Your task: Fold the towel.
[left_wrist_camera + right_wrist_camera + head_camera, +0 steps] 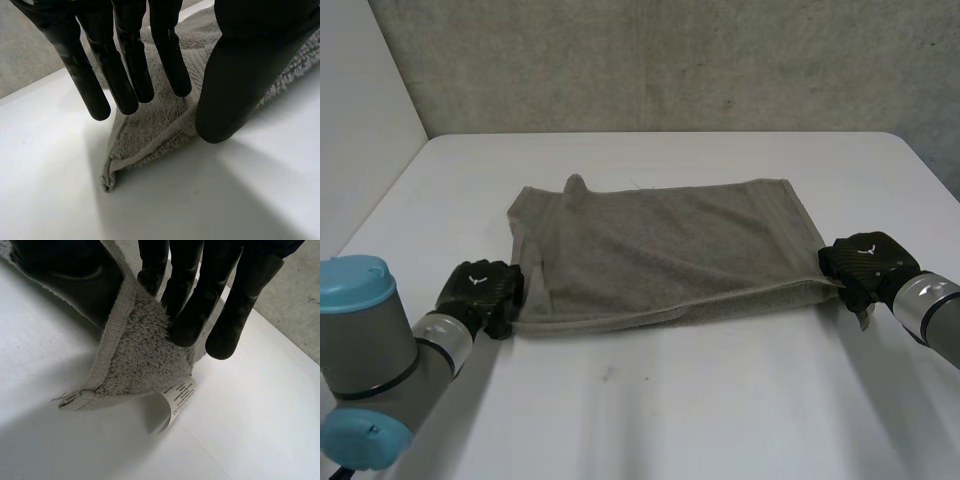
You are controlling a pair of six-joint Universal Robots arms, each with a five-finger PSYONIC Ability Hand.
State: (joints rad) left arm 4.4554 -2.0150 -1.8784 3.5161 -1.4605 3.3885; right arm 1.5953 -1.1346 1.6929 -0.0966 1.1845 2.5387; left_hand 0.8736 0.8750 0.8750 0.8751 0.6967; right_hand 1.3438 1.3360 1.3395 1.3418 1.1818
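A: Where does the towel [660, 255] lie?

B: The grey towel is spread across the middle of the white counter [720, 400], long side facing the arms. It looks doubled over, with one edge lying just behind another along the near side.

A: And the left hand [480, 292]?

B: It is at the near left corner. In its wrist view the fingers [130, 75] are straight and spread above the cloth, with the thumb standing apart on the towel's edge. Nothing is pinched, and the corner tip rests flat on the counter.

A: The right hand [865, 262]?

B: It is at the near right corner, and that one grips. Its fingers press the terry against the thumb, so the corner is held between them, raised a little off the counter. A white label [177, 400] curls out from under that corner.

A: Anything else?

B: A grey wall [670, 60] stands behind the counter.
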